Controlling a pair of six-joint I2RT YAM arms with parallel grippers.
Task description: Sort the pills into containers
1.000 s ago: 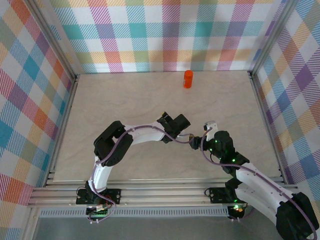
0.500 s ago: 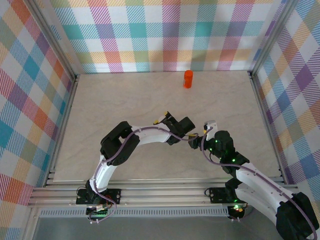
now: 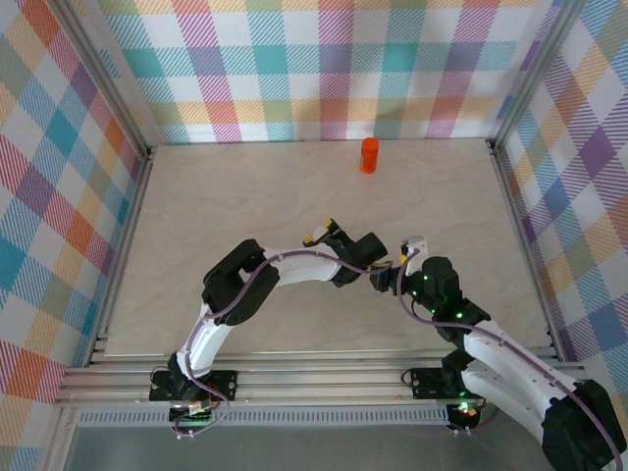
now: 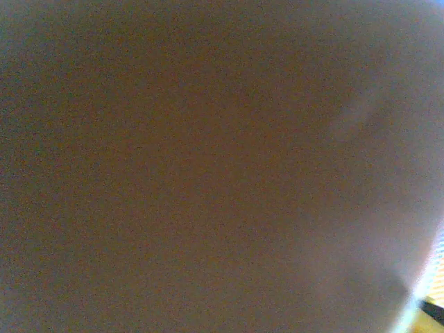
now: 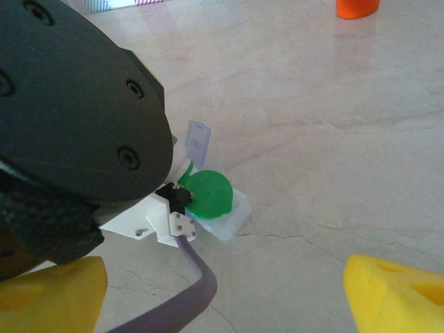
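Pale marbled tabletop [image 3: 245,196], enclosed by plaid-patterned walls. The all-orange cylindrical pill bottle [image 3: 369,155] stands upright near the far wall, well apart from both arms. The clear whitish bottle with green cap [image 5: 208,194] appears around mid-table, right by the left gripper [image 3: 373,265]; whether that claw grasps it cannot be told. The right gripper [image 5: 222,302] is released, with nothing between its yellow pads [image 5: 395,291]. Judged step: securing the capped bottle. The next move calls for a steady hold before uncapping

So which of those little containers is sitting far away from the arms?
The orange bottle, alone near the back wall; the green-capped bottle is right by the left arm.
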